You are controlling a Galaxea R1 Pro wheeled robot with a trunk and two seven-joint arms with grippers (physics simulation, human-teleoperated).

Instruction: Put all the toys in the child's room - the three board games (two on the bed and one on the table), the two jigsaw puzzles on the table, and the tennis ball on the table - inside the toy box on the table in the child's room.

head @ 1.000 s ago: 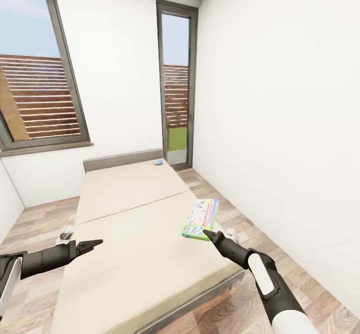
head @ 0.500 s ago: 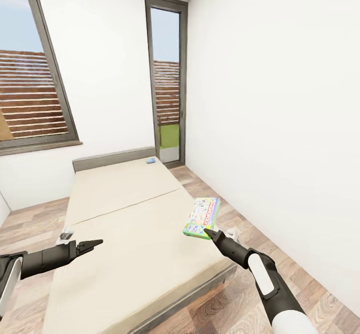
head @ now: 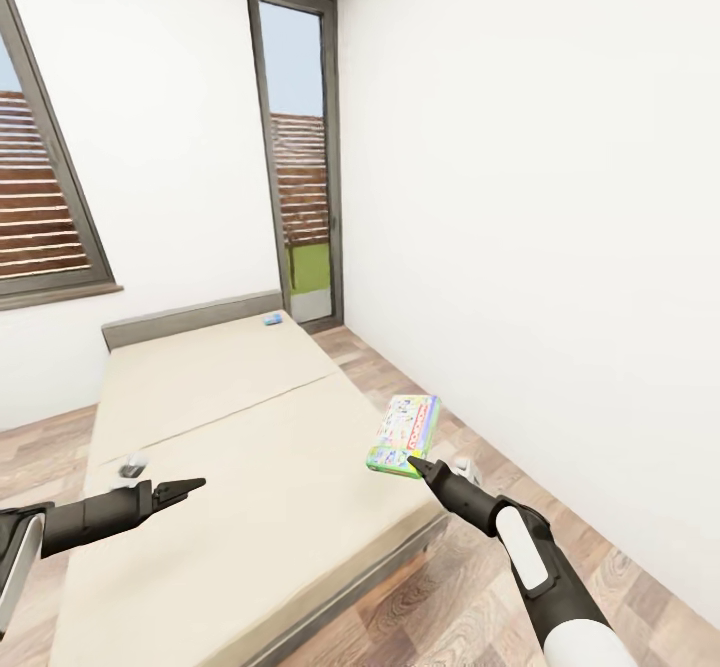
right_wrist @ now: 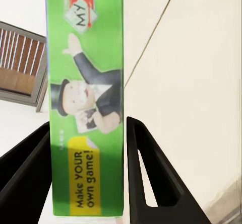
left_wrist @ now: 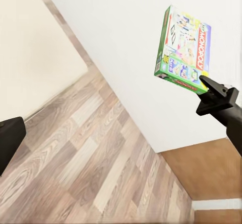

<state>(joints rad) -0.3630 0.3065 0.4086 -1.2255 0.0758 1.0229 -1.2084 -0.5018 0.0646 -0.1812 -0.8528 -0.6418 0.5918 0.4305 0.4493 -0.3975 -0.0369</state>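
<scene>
My right gripper point(head: 415, 467) is shut on the near end of a yellow-green-red board game point(head: 403, 434), holding it in the air above the bed's right edge. In the right wrist view its green side point(right_wrist: 85, 108) sits clamped between the two dark fingers point(right_wrist: 143, 178). The same board game point(left_wrist: 182, 50) appears in the left wrist view against the white wall. A small blue board game point(head: 272, 318) lies at the far head end of the bed point(head: 240, 427). My left gripper point(head: 190, 488) hovers open over the bed's near left part and holds nothing.
A white wall point(head: 540, 247) runs along the right, with a narrow strip of wooden floor point(head: 470, 417) between it and the bed. A tall glazed door point(head: 300, 157) stands at the far end. A wide window point(head: 45, 207) is on the left.
The whole view has swung to the right, so the bed, window and door sit further left in the picture. Both arms keep their pose, and the right gripper still holds the board game.
</scene>
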